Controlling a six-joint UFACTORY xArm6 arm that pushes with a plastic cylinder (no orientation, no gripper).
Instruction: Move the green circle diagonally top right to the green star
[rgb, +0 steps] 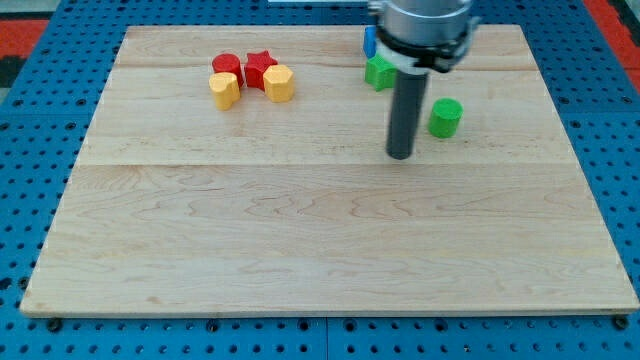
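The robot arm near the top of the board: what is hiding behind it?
Behind the arm peek a green star and a sliver of a blue block. Both are partly covered, so the blue block's shape cannot be told.

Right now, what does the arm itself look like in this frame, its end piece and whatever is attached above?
My tip is the lower end of a straight, dark grey cylindrical rod. Above it sits a wider round collar, silvery grey with a black band, cut off by the view's top. No cables, markings or labels show.

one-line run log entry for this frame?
my tip: left of green circle, apart | green star: partly behind arm, above-left of circle | circle not placed
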